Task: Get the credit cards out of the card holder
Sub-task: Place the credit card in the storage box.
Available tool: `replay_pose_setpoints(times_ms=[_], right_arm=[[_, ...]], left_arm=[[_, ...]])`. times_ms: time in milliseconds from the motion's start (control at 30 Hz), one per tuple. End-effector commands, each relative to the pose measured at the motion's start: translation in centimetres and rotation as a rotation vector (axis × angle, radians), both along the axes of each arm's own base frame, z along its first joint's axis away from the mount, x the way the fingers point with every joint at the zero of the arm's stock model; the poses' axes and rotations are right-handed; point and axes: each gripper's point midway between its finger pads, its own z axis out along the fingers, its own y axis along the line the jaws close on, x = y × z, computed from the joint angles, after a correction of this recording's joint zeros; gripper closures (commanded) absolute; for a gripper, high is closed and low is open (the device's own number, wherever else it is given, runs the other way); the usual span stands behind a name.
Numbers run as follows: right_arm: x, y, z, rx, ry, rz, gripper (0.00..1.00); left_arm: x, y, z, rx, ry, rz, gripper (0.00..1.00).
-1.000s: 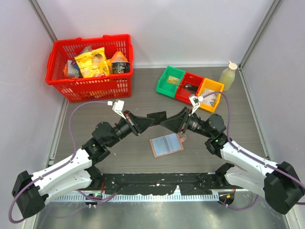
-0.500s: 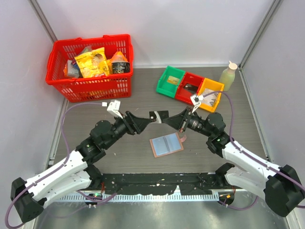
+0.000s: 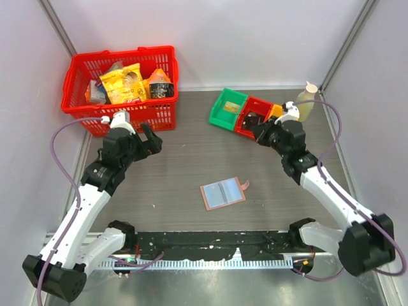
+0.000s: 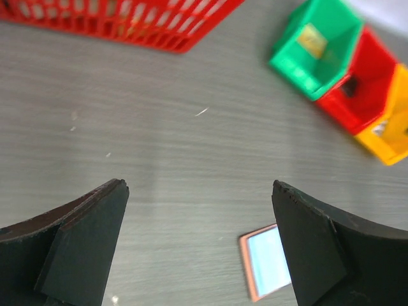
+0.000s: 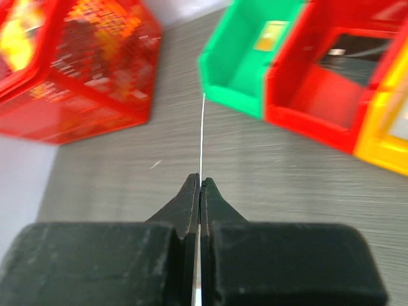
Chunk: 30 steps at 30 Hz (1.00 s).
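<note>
Right gripper [image 5: 200, 183] pinches thin credit card [image 5: 202, 127] edge-on near green plastic bin [image 5: 245, 67]. Left gripper [image 4: 197, 188] spread wide over grained grey table [image 4: 159, 146]; flat card holder [image 3: 222, 192] lies open, well clear.

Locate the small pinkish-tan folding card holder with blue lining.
In the top view, the card holder lies open near the centre of the grey table, straight below the green plastic bin, toward the near edge.

Grey wood-grain tabletop [image 3: 197, 137] fills mid-frame, evenly lit. Plain pale walls [image 3: 255, 38] enclose it at top, left and right, joined by metal corner posts [image 3: 58, 27].
</note>
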Motion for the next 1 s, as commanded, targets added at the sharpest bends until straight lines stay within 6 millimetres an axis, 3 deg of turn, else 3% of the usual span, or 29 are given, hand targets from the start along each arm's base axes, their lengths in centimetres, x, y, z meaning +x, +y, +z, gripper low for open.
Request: replay_pose_setpoints(times_ms=[0, 200, 233, 267, 300, 333, 367, 400, 433, 467, 500, 533, 567, 800, 967], right_arm=[[4.7, -4.2, -1.8, -0.123, 0.075, -0.222, 1.00], [10.0, -5.1, -4.3, -0.132, 0.158, -0.327, 0.99], [11.1, -5.4, -3.6, -0.122, 0.146, -0.346, 1.00], [11.9, -5.3, -5.1, -0.121, 0.181, -0.351, 0.99], [12.8, -5.3, -4.4, -0.104, 0.171, -0.351, 0.99], [13.7, -5.1, -5.8, -0.103, 0.202, -0.352, 0.99], [14.5, -4.9, -5.5, -0.086, 0.200, -0.348, 0.99], [15.2, -4.5, -6.7, -0.089, 0.226, -0.339, 0.99], [16.1, -4.1, -6.2, -0.072, 0.219, -0.327, 0.99], [16.6, -3.8, -8.1, -0.081, 0.259, -0.322, 1.00], [17.4, -3.2, -7.4, -0.059, 0.253, -0.300, 0.99], [17.8, -3.0, -9.3, -0.062, 0.295, -0.292, 0.99], [18.7, -2.5, -9.8, -0.050, 0.304, -0.279, 1.00], [19.6, -2.2, -12.9, -0.058, 0.397, -0.279, 0.99], [19.0, -3.8, -14.3, -0.126, 0.455, -0.324, 0.83]], left_arm=[[-1.4, 1.7, -3.4, 0.091, 0.104, -0.014, 0.00], [-2.2, 3.2, -3.8, 0.146, 0.096, 0.018, 0.00], [-2.2, 3.3, -3.8, 0.151, 0.093, 0.020, 0.00], [-2.2, 3.4, -3.8, 0.153, 0.092, 0.021, 0.00], [-2.2, 3.4, -3.6, 0.152, 0.086, 0.019, 0.00], [-2.3, 3.4, -3.7, 0.158, 0.089, 0.018, 0.00], [-2.3, 3.4, -3.7, 0.158, 0.088, 0.018, 0.00], [-2.3, 3.5, -3.6, 0.161, 0.085, 0.018, 0.00], [-2.4, 3.5, -3.6, 0.160, 0.086, 0.020, 0.00], [-2.4, 3.5, -3.6, 0.159, 0.084, 0.019, 0.00], [-2.4, 3.4, -3.6, 0.156, 0.082, 0.019, 0.00], [-2.4, 3.3, -3.6, 0.154, 0.082, 0.011, 0.00], [-2.4, 3.2, -3.6, 0.151, 0.084, 0.006, 0.00], [-2.5, 2.8, -3.8, 0.139, 0.088, -0.014, 0.00], [-2.5, 2.3, -3.8, 0.124, 0.091, -0.035, 0.00]])
